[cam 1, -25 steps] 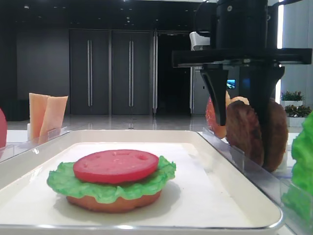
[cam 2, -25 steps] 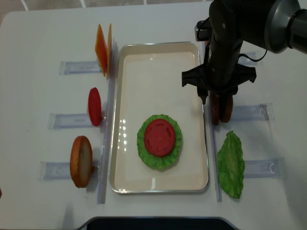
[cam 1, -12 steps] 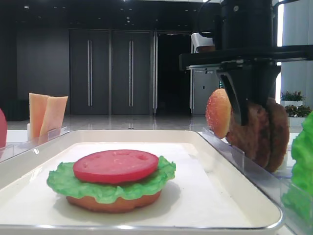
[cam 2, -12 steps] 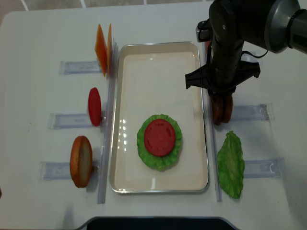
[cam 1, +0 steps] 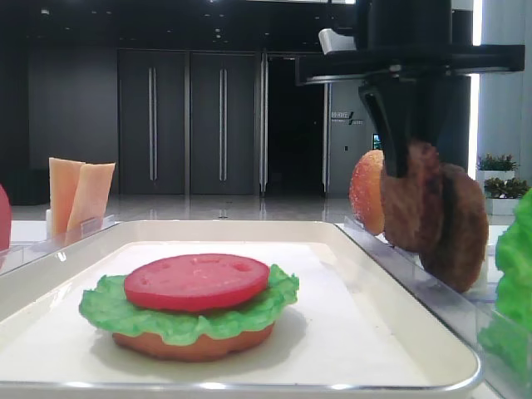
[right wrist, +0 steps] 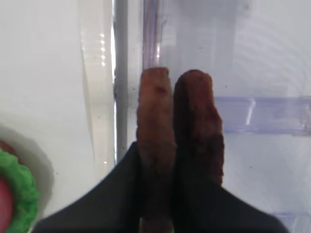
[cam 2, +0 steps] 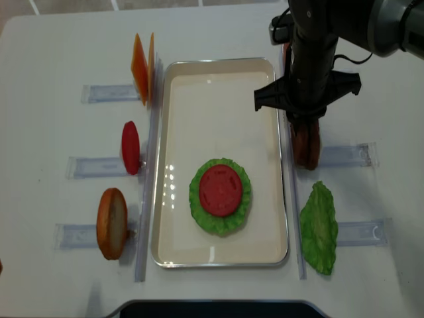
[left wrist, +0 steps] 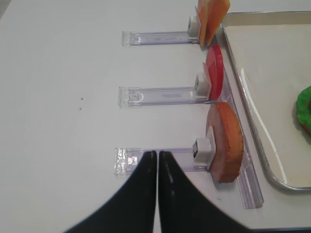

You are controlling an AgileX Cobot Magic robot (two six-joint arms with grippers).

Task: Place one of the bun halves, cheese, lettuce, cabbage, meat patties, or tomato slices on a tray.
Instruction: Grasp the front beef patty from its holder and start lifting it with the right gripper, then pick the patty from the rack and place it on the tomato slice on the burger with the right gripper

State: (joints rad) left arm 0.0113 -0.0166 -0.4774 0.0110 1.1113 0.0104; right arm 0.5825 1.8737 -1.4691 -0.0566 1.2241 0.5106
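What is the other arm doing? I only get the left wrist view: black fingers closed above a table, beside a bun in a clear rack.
Observer: The right end effector is shut on one meat patty, just right of the tray.
Operator: Is that patty alone?
Observer: No, a second patty stands on edge right next to it, sitting lower.
Operator: I see a scrap of green on the tray. What is it?
Observer: Lettuce in a stack: a bun half below it and a tomato slice on top.
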